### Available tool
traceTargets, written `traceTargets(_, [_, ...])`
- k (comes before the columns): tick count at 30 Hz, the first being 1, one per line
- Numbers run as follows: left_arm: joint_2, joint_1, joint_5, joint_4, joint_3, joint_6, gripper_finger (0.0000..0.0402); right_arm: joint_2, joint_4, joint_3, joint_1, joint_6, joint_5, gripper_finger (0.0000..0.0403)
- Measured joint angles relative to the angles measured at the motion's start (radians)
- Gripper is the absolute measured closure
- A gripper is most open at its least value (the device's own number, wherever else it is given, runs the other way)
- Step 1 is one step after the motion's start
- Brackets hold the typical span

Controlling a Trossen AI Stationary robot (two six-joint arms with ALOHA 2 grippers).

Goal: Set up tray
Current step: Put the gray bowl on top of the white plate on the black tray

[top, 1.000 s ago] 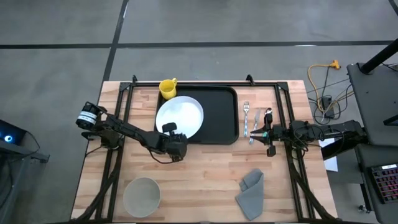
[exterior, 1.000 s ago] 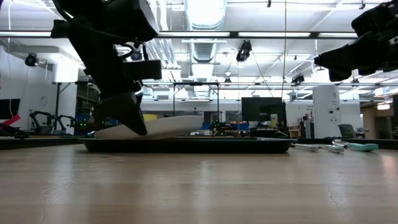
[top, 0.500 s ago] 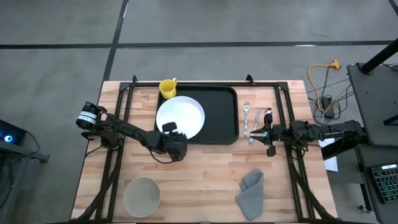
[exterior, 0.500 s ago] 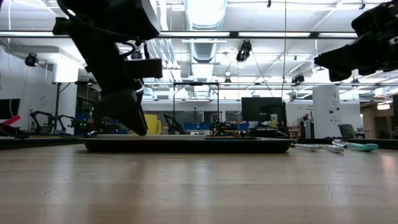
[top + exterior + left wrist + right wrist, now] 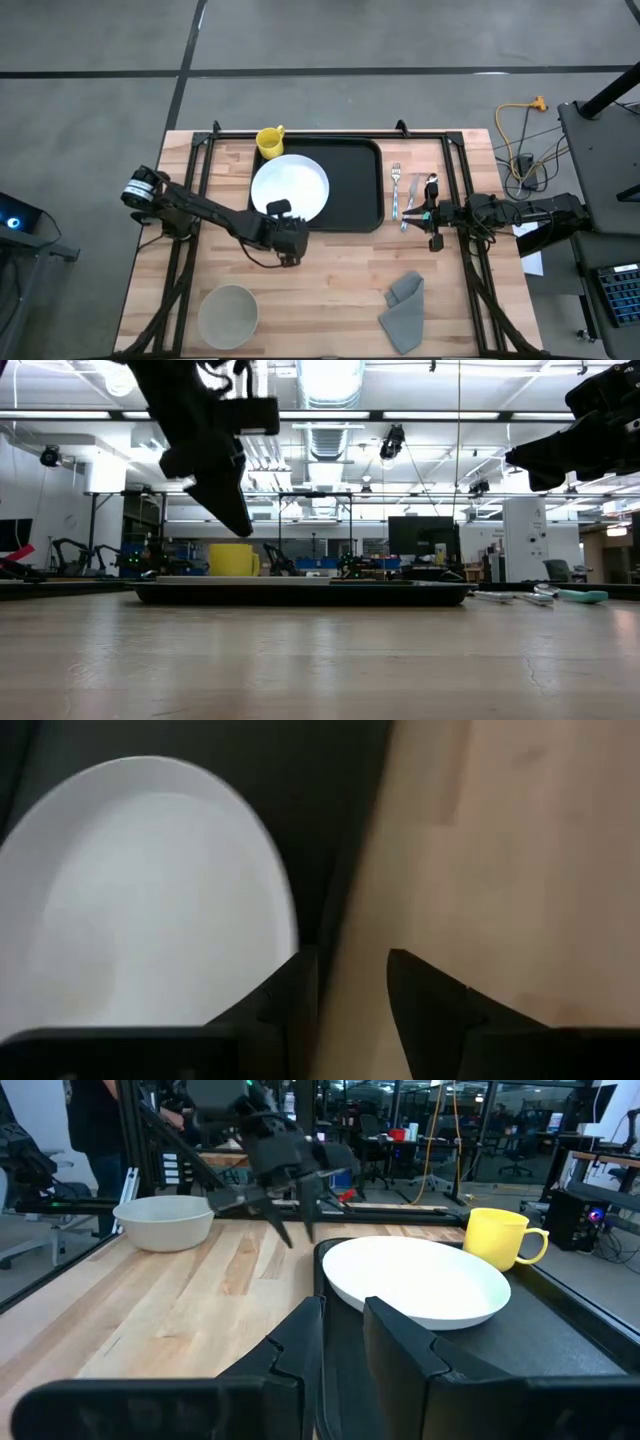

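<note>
The black tray (image 5: 350, 185) lies at the table's far middle. A round white plate (image 5: 290, 187) lies flat on its left part, reaching the left rim. A yellow cup (image 5: 269, 141) stands at the tray's far left corner. My left gripper (image 5: 290, 245) hangs open over the tray's near edge, just near of the plate and above it (image 5: 240, 525); its fingers (image 5: 290, 995) have nothing between them. My right gripper (image 5: 428, 214) waits level at the right, beside the cutlery, with a narrow gap between its fingers (image 5: 300, 1345) and nothing in it.
A fork (image 5: 396, 190) and other cutlery (image 5: 430, 186) lie right of the tray. A grey napkin (image 5: 404, 304) lies near the front right and a pale bowl (image 5: 228, 313) at the front left. Bare wood runs between the tray and the near edge.
The plate, tilted in my left gripper a second ago, has come down flat on the tray. My left gripper has let go of it and risen clear, shifting slightly toward the table's near edge. My right arm has kept still.
</note>
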Motion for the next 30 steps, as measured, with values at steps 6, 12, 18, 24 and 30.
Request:
traceTargets(6, [0.000, -0.057, 0.064, -0.056, 0.052, -0.063, 0.0297, 0.000, 0.000, 0.000, 0.000, 0.000, 0.000, 0.0327])
traceTargets(12, [0.000, -0.114, 0.066, -0.072, 0.084, -0.095, 0.0297, 0.000, 0.000, 0.000, 0.000, 0.000, 0.000, 0.0324])
traceTargets(18, [0.000, -0.159, 0.066, -0.074, 0.086, -0.110, 0.0297, 0.000, 0.000, 0.000, 0.000, 0.000, 0.000, 0.0332])
traceTargets(24, [0.000, -0.195, 0.166, -0.075, 0.086, -0.233, 0.0297, 0.000, 0.000, 0.000, 0.000, 0.000, 0.000, 0.0333])
traceTargets(30, [0.000, -0.249, 0.196, -0.075, 0.086, -0.313, 0.0297, 0.000, 0.000, 0.000, 0.000, 0.000, 0.000, 0.0325])
